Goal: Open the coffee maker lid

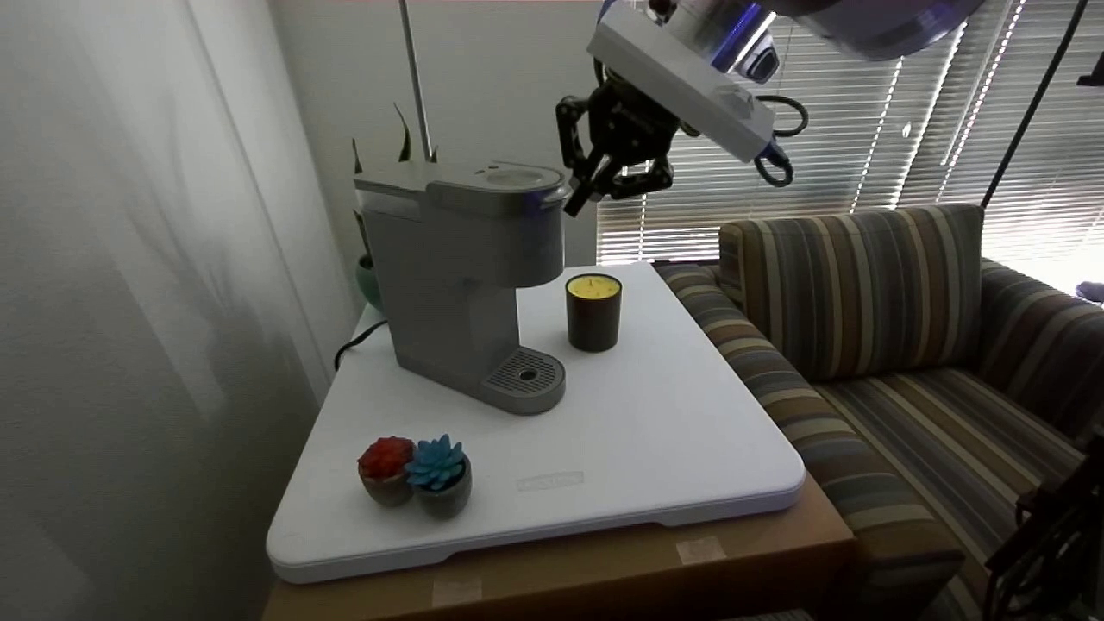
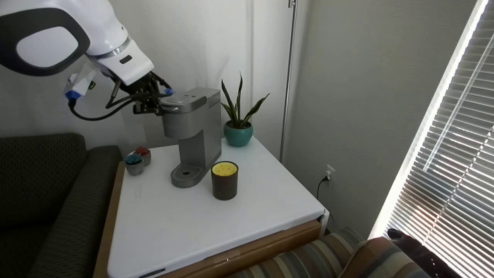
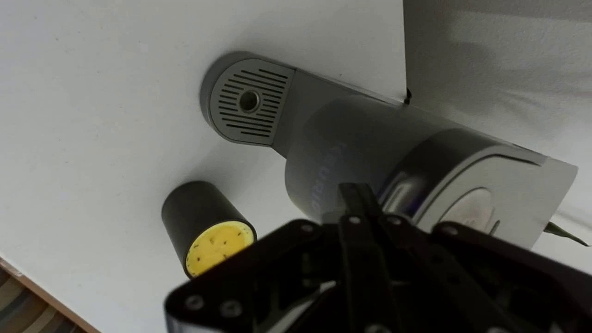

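The gray coffee maker [image 1: 457, 285] stands upright on the white table, also in the other views [image 2: 193, 143] [image 3: 342, 129]. Its lid [image 1: 517, 194] lies down flat on top, also in an exterior view [image 2: 185, 102] and at the right of the wrist view [image 3: 448, 171]. My gripper [image 1: 575, 203] is tilted down at the lid's front handle edge. It also shows in an exterior view [image 2: 159, 111]. In the wrist view its fingertips [image 3: 357, 188] are together with nothing between them, close beside the lid's shiny front edge. Whether they touch it I cannot tell.
A dark jar with a yellow top [image 1: 593, 315] stands beside the coffee maker's drip base. Two small potted succulents [image 1: 414, 474] are near the table's front edge. A teal-potted plant [image 2: 238, 133] stands behind the machine. A striped armchair [image 1: 854, 293] adjoins the white table [image 1: 655, 431].
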Controlling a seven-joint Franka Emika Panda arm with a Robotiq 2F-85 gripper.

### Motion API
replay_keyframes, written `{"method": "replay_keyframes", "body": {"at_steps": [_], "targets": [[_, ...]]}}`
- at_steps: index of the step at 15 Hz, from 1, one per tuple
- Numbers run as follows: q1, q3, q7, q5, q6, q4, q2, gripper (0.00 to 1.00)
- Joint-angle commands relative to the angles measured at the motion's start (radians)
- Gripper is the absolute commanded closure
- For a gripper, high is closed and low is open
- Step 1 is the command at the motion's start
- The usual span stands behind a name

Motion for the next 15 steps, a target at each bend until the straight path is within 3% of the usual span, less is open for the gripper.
{"method": "replay_keyframes", "body": {"at_steps": [1, 15], "targets": [[0.002, -0.003, -0.023, 0.014, 0.049, -0.010, 0.004, 1.00], [0.121, -0.150, -0.009, -0.087, 0.188, -0.041, -0.014, 1.00]]}}
